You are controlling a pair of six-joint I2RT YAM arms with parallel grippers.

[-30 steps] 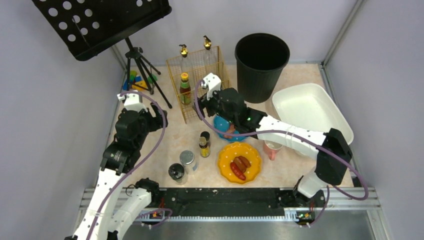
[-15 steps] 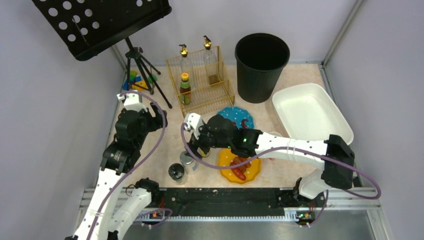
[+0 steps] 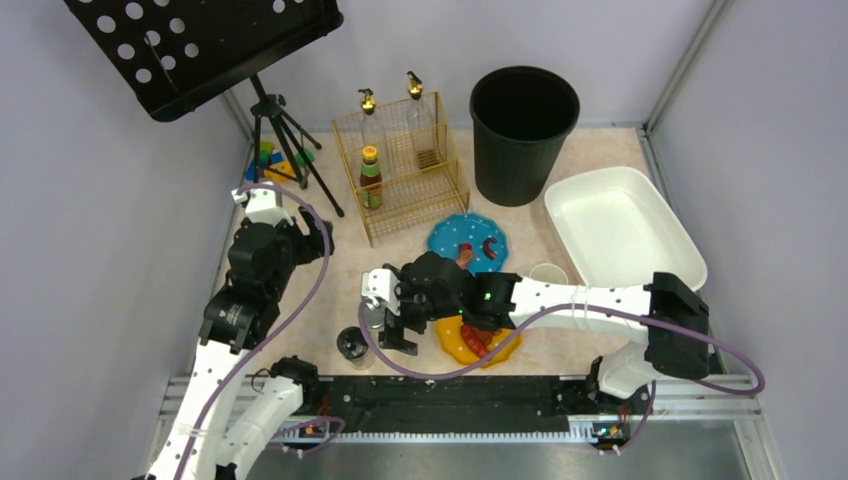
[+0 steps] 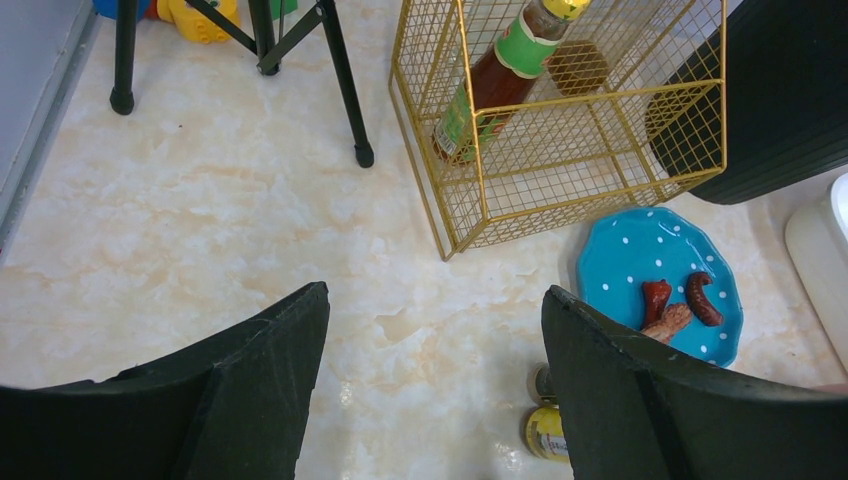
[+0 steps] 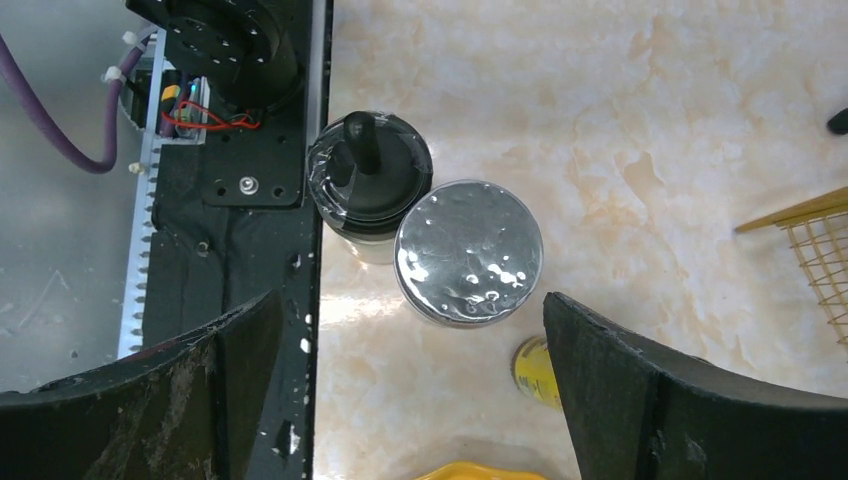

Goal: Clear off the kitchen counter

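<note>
Top external view: the mottled beige tabletop [image 3: 345, 268] spans the booth floor from the arm bases to the back wall. Over its near left part the right gripper [image 5: 410, 300] hangs with jaws spread wide, grasping nothing, above a silver-lidded jar [image 5: 468, 252] standing just beside a black-capped jar [image 5: 368, 180]. The left gripper [image 4: 435, 295] is likewise released, holding nothing, above the tabletop near a gold wire rack [image 4: 560, 150] and a blue plate [image 4: 620, 270].

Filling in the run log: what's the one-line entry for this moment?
right jaws: open, above silver-lidded jar | left jaws: open, empty, over kitchen counter | black-capped jar: beside silver-lidded jar
</note>
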